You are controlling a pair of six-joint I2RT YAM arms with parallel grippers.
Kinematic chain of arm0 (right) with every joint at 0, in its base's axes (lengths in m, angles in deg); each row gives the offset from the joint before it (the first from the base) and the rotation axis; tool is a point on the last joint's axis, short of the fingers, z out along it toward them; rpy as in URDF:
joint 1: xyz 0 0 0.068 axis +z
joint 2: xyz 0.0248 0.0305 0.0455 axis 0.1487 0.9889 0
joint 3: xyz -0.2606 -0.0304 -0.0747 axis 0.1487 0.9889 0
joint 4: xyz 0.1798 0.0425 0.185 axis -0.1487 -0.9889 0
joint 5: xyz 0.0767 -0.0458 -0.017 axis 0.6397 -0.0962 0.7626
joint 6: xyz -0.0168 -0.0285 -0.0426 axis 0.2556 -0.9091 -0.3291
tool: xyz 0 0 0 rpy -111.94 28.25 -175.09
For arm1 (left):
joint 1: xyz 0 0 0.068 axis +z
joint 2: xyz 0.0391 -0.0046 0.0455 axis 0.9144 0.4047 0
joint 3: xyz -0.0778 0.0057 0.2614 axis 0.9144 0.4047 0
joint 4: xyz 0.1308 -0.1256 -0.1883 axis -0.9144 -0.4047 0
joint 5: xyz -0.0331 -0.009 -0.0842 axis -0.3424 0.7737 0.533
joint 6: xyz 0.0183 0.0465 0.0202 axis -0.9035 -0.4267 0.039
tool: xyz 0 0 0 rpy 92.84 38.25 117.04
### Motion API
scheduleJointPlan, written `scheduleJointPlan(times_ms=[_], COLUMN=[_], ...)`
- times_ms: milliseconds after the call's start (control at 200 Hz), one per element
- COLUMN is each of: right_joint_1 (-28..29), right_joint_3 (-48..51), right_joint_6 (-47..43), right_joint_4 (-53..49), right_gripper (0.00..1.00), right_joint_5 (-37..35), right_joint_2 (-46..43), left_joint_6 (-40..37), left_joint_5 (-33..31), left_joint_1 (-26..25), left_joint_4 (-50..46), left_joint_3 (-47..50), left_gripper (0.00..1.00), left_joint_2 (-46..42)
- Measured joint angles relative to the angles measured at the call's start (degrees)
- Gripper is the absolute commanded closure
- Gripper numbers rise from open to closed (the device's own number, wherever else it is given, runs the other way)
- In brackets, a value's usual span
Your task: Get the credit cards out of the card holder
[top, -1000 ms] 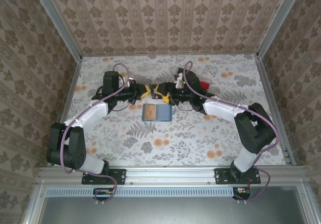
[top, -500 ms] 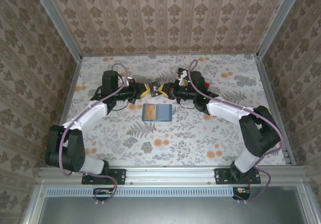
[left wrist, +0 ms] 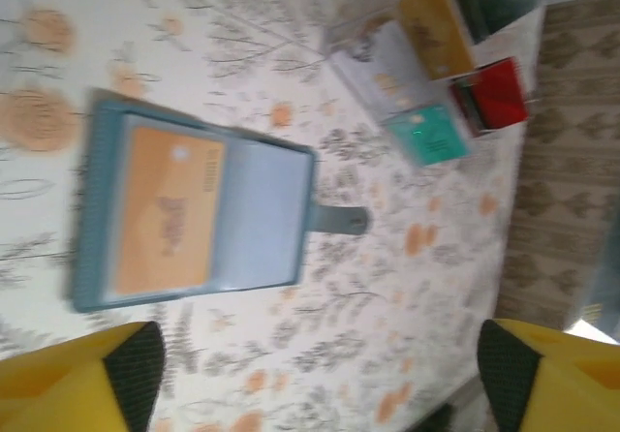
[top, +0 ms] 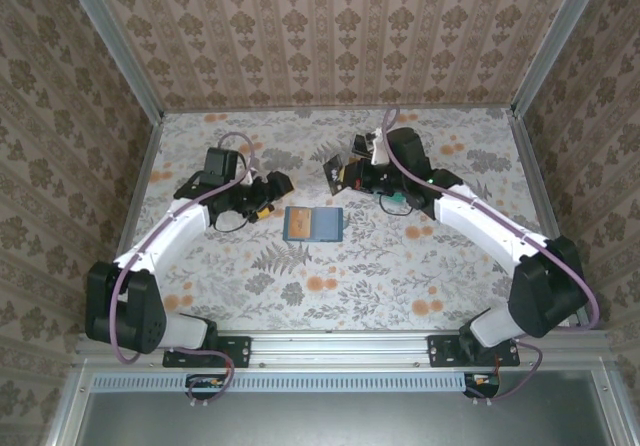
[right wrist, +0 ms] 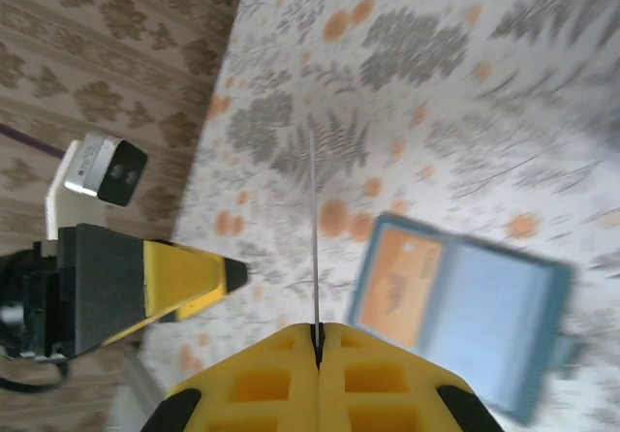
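Observation:
The teal card holder [top: 314, 224] lies open and flat on the floral table, with an orange-tan credit card [top: 298, 223] in its left panel. In the left wrist view the card holder [left wrist: 262, 214] and its orange card [left wrist: 165, 209] sit just ahead of my left gripper [left wrist: 320, 369], which is open and holds nothing. In the top view that left gripper [top: 277, 194] hovers left of the holder. My right gripper [top: 338, 174] is behind the holder, raised and shut on a thin card [right wrist: 315, 238] seen edge-on. The card holder [right wrist: 504, 325] lies below it to the left.
A clear compartment tray [left wrist: 363, 30] stands beyond the holder with an orange-tan card [left wrist: 436, 30], a pale card [left wrist: 387, 69], a teal block [left wrist: 431, 134] and a red block [left wrist: 494, 93]. Patterned walls enclose the table [top: 330, 286].
Both grippers met above the holder's back edge. The left gripper has since opened and drawn back left. The right gripper has carried the card up and away to the back right.

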Motion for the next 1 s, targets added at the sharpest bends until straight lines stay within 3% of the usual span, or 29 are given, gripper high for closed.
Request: scheduleJointPlan(times_ms=[110,295,635,1000], right_joint_1=[-1.8,-3.4,-3.9,-9.8], right_joint_3=[-1.7,-3.2,-5.9,-23.8], right_joint_6=[-8.7,-17.7,-30.3,-48.7], right_joint_4=[-5.7,-10.8,-13.4,-15.8], right_gripper=[1.0,1.0,1.0,1.0], right_joint_5=[-3.9,-10.9,-17.0,-12.0], right_joint_2=[-1.4,-1.6,-1.1,17.6], left_joint_6=[-2.6,-5.9,-11.2,-12.1], left_joint_5=[-4.3,-10.2,-12.5,-12.3], left_joint_1=[0.3,0.9,3.5,6.4], left_joint_4=[-3.5,-8.1,-11.6,-10.4], left_joint_3=[2.0,3.1,2.4,0.5], left_gripper=[0.0,0.0,0.0,0.0], left_joint_2=[-2.6,-8.3,-7.8,-1.6])
